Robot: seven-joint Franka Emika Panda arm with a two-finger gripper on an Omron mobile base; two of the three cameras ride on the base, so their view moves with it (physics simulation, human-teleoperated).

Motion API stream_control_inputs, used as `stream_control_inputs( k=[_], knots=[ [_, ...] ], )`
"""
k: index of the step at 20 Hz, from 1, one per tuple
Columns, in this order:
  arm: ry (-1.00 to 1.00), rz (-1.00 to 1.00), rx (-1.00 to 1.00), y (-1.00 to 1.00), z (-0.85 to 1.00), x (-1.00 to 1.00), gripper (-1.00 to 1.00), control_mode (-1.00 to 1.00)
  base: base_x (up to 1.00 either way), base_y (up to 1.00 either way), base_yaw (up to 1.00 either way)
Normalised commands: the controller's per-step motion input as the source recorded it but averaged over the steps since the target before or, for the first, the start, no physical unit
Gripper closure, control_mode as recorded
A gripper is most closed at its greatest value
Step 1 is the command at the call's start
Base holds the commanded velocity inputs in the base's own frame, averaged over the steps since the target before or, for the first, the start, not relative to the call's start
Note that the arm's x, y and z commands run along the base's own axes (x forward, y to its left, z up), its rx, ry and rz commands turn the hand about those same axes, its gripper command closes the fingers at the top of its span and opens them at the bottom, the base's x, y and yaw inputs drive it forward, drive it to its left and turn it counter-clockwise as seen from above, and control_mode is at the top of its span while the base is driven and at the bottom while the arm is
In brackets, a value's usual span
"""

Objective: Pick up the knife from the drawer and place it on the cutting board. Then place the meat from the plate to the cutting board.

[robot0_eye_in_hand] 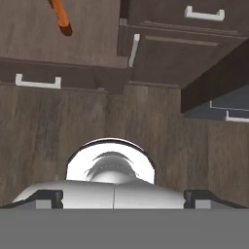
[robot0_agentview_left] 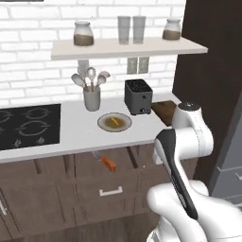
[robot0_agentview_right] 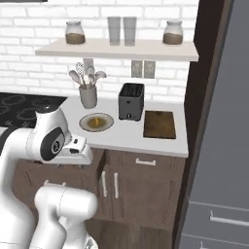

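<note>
We see the small orange-handled knife (robot0_agentview_left: 107,162) lying in the open dark brown wooden drawer (robot0_agentview_left: 112,191) (blade pointing toward the white counter (robot0_agentview_left: 75,134)). The tiny orange meat strip (robot0_agentview_left: 114,122) rests on the round beige plate (robot0_agentview_left: 103,125), left of the dark wooden cutting board (robot0_agentview_right: 159,124). Our gripper (robot0_eye_in_hand: 121,198) is spread wide, holding nothing.

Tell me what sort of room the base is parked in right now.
A rendered home kitchen, by the look of it: a black stovetop set in a pale counter, a toaster by the brick wall, and dark wooden cabinets below.
</note>
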Motion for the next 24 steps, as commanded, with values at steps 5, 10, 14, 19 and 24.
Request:
stream_control_inputs(
  k=[5, 10, 14, 19, 24],
  knots=[
    [0.0, 0.0, 0.0, 0.0, 0.0, 0.0, -1.0, 1.0, 0.33, -0.57, 0.0],
    [0.0, 0.0, 0.0, 0.0, 0.0, 0.0, -1.0, 1.0, 0.41, -0.46, 0.0],
    [0.0, 0.0, 0.0, 0.0, 0.0, 0.0, -1.0, 1.0, 0.39, -0.47, 0.0],
    [0.0, 0.0, 0.0, 0.0, 0.0, 0.0, -1.0, 1.0, 0.34, -0.38, 0.0],
    [0.0, 0.0, 0.0, 0.0, 0.0, 0.0, -1.0, 1.0, 0.49, -0.04, 0.0]
  ],
)
